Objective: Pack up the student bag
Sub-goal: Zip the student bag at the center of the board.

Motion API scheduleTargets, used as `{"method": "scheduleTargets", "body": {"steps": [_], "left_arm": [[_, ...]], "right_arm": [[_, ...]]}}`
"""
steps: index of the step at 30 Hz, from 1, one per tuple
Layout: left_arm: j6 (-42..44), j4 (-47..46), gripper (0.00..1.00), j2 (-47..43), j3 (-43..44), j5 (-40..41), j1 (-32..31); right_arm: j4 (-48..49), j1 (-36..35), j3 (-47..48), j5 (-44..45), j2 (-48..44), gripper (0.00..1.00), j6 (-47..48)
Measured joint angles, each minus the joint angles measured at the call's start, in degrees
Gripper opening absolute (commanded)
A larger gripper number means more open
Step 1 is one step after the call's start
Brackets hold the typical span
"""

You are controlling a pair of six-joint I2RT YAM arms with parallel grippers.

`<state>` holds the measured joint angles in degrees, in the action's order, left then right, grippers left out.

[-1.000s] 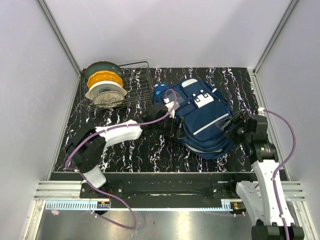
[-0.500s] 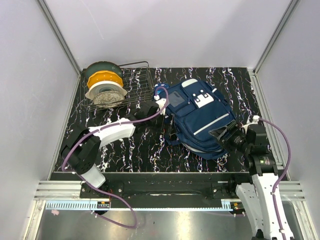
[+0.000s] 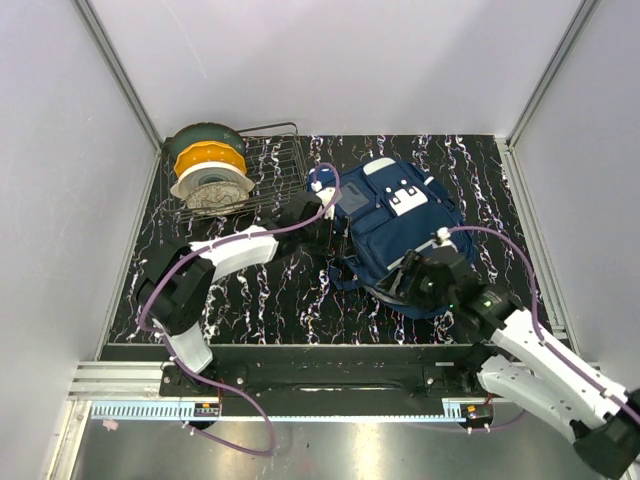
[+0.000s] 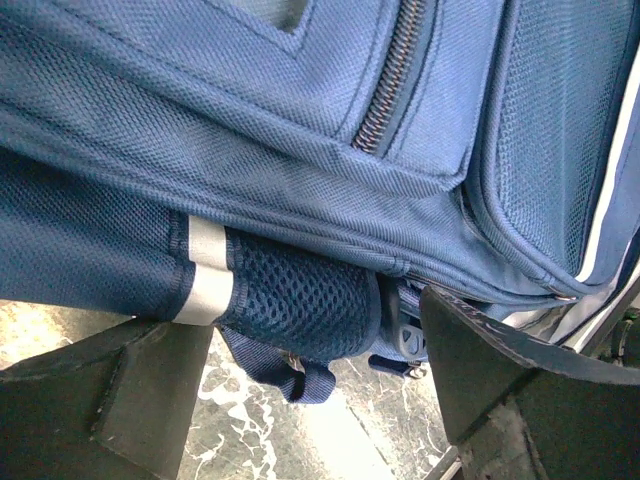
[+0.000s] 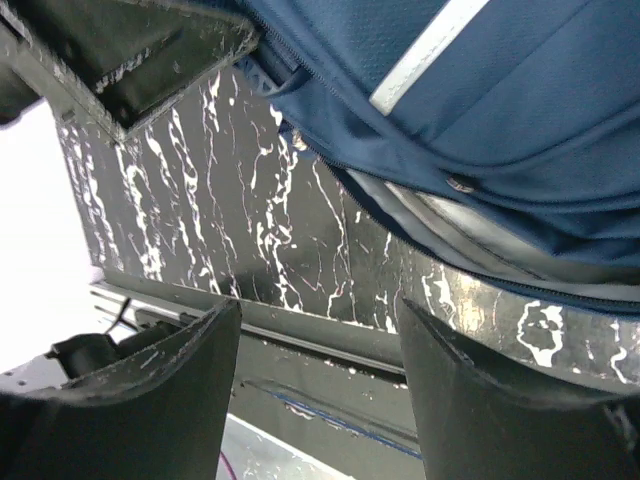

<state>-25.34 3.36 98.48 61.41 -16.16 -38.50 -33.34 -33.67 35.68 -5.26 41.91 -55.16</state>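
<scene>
The bag (image 3: pixel 405 235) lies flat on the surface (image 3: pixel 270 305), centre-right, front pockets up, and both arms are in on it. Left claw (image 4: pixel 318 395) is spread wide at the bag's left flank, with the mesh shoulder strap right between its fingers and nothing gripped. Right claw (image 5: pixel 320 400) is released too, low at the near edge, with bare surface in its gap and the hem (image 5: pixel 460 210) just beyond. Looks like a two-sided hold is being set up. To do it well, left should push in until fabric fills the gap and right must slide under the hem. Then both pinch seams, not the zip (image 4: pixel 385 100), and lift evenly.
</scene>
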Motion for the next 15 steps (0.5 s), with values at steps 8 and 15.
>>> {"method": "scheduleTargets", "body": {"steps": [8,15], "left_arm": [[-1.0,0.0,0.59,1.1,0.5,-1.2,1.1],[-1.1,0.0,0.47,1.1,0.5,-1.9,1.3]], "right_arm": [[2.3,-21.5,5.0,20.0,12.1,0.71,-7.6],[6.5,-30.3,6.5,29.6,22.1,0.65,-12.8]]}}
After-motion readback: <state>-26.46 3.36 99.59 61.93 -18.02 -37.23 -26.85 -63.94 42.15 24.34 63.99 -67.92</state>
